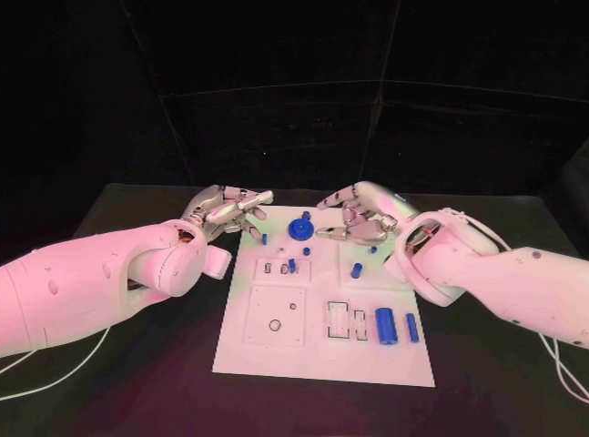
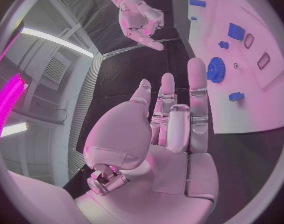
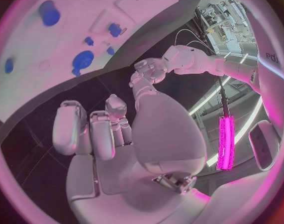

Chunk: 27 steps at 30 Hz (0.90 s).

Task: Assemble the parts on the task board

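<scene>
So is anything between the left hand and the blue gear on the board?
Nothing visible. The left hand holds nothing and hovers off the board's far edge; the gear lies just past its fingertips, with open space between.

White task board [image 1: 275, 350] lies flat mid-table, small blue parts [image 1: 386, 325] scattered on it (some upright).

Black table [image 1: 137, 364] standing against dark paneled walls [image 1: 281, 127], the panel seams catching faint light. White cables [image 1: 38, 378] trail across the tabletop at both sides. Overhead, long white strip lights [image 2: 57, 41] on a ribbed grey ceiling. A vertical magenta light bar [image 3: 227, 142] glows nearby.
</scene>
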Tool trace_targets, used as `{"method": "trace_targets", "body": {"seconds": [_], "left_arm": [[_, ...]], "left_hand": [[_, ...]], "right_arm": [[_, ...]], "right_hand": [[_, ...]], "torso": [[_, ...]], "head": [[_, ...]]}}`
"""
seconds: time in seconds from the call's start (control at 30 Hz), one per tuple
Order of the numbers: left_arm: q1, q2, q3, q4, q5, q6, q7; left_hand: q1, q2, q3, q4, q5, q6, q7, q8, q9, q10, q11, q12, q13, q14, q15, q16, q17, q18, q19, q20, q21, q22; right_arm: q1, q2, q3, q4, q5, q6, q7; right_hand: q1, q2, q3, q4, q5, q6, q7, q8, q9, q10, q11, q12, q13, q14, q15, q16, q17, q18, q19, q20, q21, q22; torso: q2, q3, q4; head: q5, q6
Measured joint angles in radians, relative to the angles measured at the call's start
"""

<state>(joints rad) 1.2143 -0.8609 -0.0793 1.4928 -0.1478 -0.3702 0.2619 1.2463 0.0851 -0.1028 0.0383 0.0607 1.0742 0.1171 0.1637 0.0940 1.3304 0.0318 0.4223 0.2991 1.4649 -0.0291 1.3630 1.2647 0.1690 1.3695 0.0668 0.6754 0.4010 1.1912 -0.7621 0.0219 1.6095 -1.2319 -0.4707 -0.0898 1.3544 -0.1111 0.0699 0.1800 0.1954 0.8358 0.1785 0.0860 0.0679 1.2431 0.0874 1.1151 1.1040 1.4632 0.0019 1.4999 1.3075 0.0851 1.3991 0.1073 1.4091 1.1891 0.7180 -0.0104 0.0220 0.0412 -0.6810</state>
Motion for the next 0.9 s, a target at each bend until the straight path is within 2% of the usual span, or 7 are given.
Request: {"method": "trace_targets", "body": {"seconds": [0.07,0.13,0.23,0.4,0.63,0.83,0.9], "left_arm": [[0.012,0.0,0.0,-0.004,-0.063,0.011,-0.066],[0.021,0.002,0.001,-0.008,-0.123,0.024,-0.128],[0.04,0.011,0.001,-0.016,-0.235,0.06,-0.24],[0.078,0.044,0.001,-0.027,-0.438,0.155,-0.433],[0.127,0.12,-0.005,-0.058,-0.645,0.298,-0.648],[0.152,0.179,-0.03,-0.093,-0.753,0.403,-0.77],[0.157,0.195,-0.035,-0.102,-0.774,0.428,-0.795]], "left_hand": [[-0.019,0.0,-0.011,0.019,-0.003,0.006,-0.006,0.02,0.017,-0.035,-0.009,0.112,0.099,0.002,-0.009,0.102,0.036,-0.031,0.018,-0.009,0.184,0.205],[-0.032,0.001,-0.026,0.036,-0.01,0.005,-0.005,0.047,0.041,-0.078,-0.011,0.274,0.255,0.001,-0.014,0.151,0.043,-0.031,0.021,-0.012,0.318,0.352],[-0.059,0.005,-0.052,0.062,-0.01,0.018,-0.029,0.098,0.081,-0.052,-0.022,0.526,0.514,0.002,-0.023,0.197,0.043,-0.047,0.026,-0.016,0.451,0.512],[-0.089,0.012,-0.092,0.102,-0.01,0.021,-0.05,0.181,0.159,-0.008,-0.04,0.725,0.732,0.002,-0.034,0.205,0.043,-0.077,0.058,-0.028,0.59,0.692],[-0.108,0.024,-0.136,0.146,-0.01,-0.017,-0.058,0.259,0.253,0.001,-0.043,0.788,0.809,0.002,-0.041,0.205,0.043,-0.093,0.085,-0.035,0.687,0.827],[-0.104,0.036,-0.141,0.151,-0.01,-0.045,-0.058,0.282,0.291,-0.007,-0.046,0.782,0.802,0.002,-0.041,0.205,0.043,-0.093,0.09,-0.037,0.716,0.871],[-0.102,0.039,-0.143,0.153,-0.01,-0.045,-0.058,0.286,0.299,-0.009,-0.044,0.782,0.804,0.002,-0.041,0.205,0.043,-0.107,0.09,-0.037,0.725,0.885]], "right_arm": [[0.023,-0.027,0.002,-0.004,0.041,0.001,0.015],[0.036,-0.044,0.004,-0.008,0.07,0.002,0.024],[0.051,-0.07,0.003,-0.016,0.113,0.007,0.034],[0.064,-0.096,0.003,-0.032,0.161,0.015,0.038],[0.068,-0.1,0.003,-0.038,0.179,0.027,0.022],[0.069,-0.097,0.003,-0.044,0.18,0.036,0.001],[0.069,-0.095,0.003,-0.046,0.18,0.039,-0.005]], "right_hand": [[0.004,0.004,-0.002,0.002,0.0,0.005,-0.005,0.0,0.001,0.0,0.0,0.0,0.0,0.0,0.0,-0.001,0.0,0.0,0.0,0.0,0.0,-0.003],[0.004,0.004,-0.002,0.002,0.003,0.005,-0.005,0.006,0.001,0.0,0.0,0.0,0.0,0.0,0.0,-0.002,0.0,0.0,0.0,0.0,0.0,-0.003],[0.008,0.008,-0.006,0.006,0.005,0.012,-0.005,0.006,0.001,0.0,0.0,0.0,0.0,0.0,0.0,-0.005,0.0,0.0,0.0,0.0,0.0,-0.003],[0.007,0.016,-0.011,0.005,0.009,0.012,-0.005,0.006,0.001,0.0,0.0,0.0,0.0,0.0,0.0,-0.012,0.0,0.0,0.0,0.0,-0.001,-0.007],[0.007,0.016,-0.025,0.011,0.018,0.016,-0.009,0.011,0.001,-0.004,-0.004,-0.006,-0.01,0.0,0.0,-0.017,0.0,0.0,0.0,0.0,-0.007,-0.02],[0.007,0.016,-0.03,0.013,0.029,0.016,-0.009,0.011,0.001,-0.007,-0.007,-0.009,-0.016,0.0,0.0,-0.022,0.0,0.0,-0.002,-0.002,-0.012,-0.025],[0.007,0.016,-0.03,0.013,0.029,0.016,-0.009,0.011,0.001,-0.007,-0.007,-0.012,-0.018,0.0,0.0,-0.022,0.0,0.0,-0.004,-0.004,-0.012,-0.026]], "torso": [[-0.005,0.0019,-0.0014],[-0.011,0.0039,-0.0033],[-0.019,0.0069,-0.006],[-0.029,0.0122,-0.0115],[-0.035,0.0165,-0.0146],[-0.036,0.0168,-0.0154],[-0.036,0.0166,-0.0157]], "head": [[0.003,-0.001],[0.006,-0.002],[0.01,-0.005],[0.019,-0.012],[0.024,-0.02],[0.026,-0.025],[0.026,-0.026]]}}
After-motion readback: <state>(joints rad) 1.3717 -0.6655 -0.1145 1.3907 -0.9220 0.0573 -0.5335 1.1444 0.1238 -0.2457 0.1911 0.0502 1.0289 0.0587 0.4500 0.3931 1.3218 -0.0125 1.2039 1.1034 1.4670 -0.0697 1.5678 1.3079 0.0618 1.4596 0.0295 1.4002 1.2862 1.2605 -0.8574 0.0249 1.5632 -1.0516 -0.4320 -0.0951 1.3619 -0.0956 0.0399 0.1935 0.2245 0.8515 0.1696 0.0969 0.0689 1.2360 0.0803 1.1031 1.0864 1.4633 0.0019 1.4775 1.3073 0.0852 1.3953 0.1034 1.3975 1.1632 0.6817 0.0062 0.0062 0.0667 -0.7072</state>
